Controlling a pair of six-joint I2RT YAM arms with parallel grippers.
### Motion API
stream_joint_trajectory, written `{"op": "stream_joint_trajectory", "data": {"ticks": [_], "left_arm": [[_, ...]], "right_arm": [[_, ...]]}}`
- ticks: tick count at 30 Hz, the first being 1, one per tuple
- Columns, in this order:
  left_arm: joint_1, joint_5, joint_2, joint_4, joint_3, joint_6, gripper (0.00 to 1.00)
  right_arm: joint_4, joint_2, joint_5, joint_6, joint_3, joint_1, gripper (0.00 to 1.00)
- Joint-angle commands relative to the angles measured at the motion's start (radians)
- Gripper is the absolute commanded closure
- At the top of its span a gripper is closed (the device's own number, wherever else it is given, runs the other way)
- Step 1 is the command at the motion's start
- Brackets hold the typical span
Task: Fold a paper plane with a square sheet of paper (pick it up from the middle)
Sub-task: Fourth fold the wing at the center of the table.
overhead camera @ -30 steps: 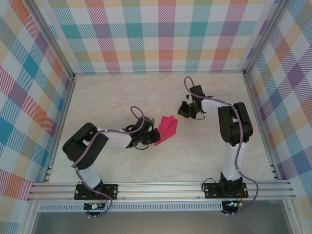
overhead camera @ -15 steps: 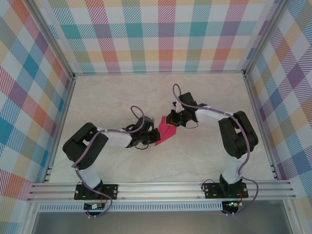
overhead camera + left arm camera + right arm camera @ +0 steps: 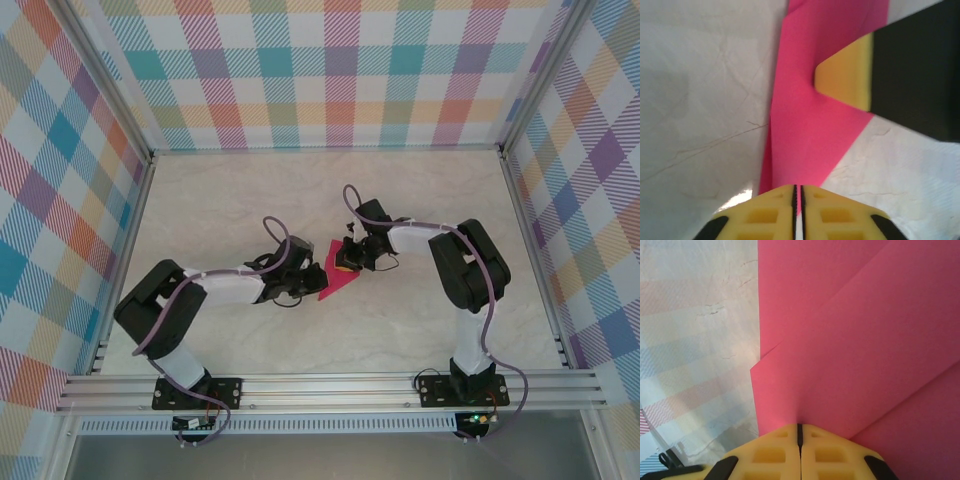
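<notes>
Top external view: the pink-red paper plane (image 3: 338,274) lies on the middle of the pale marbled table (image 3: 400,330), between the two arms, with the left gripper (image 3: 311,282) at its near-left edge and the right gripper (image 3: 347,262) at its far-right side. In the left wrist view, the left gripper's yellow pads are pressed almost together, and the folded paper's narrow end lies on the table beneath them. The right wrist view shows the right gripper's pads shut and pressing on top of the paper — creased layers overlap just ahead of them.
</notes>
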Motion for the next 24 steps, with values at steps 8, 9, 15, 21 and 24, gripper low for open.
{"op": "stream_joint_trajectory", "data": {"ticks": [8,9,15,21,24], "left_arm": [[0.001,0.016,-0.051,0.045,0.005,-0.018,0.73],[0.001,0.048,-0.031,0.064,0.008,-0.023,0.73],[0.000,0.139,0.052,0.118,0.020,-0.032,0.73],[0.000,0.142,0.094,0.123,-0.001,-0.038,0.75],[-0.001,0.116,0.103,0.103,-0.011,-0.035,0.76]], "right_arm": [[-0.080,0.036,0.090,0.017,0.010,-0.001,0.95],[-0.080,0.039,0.089,0.019,0.012,-0.001,0.95],[-0.093,0.048,0.102,0.039,0.010,-0.001,0.95],[-0.090,0.050,0.112,0.055,0.001,-0.001,0.95],[-0.095,0.051,0.118,0.055,0.002,-0.001,0.95]]}}
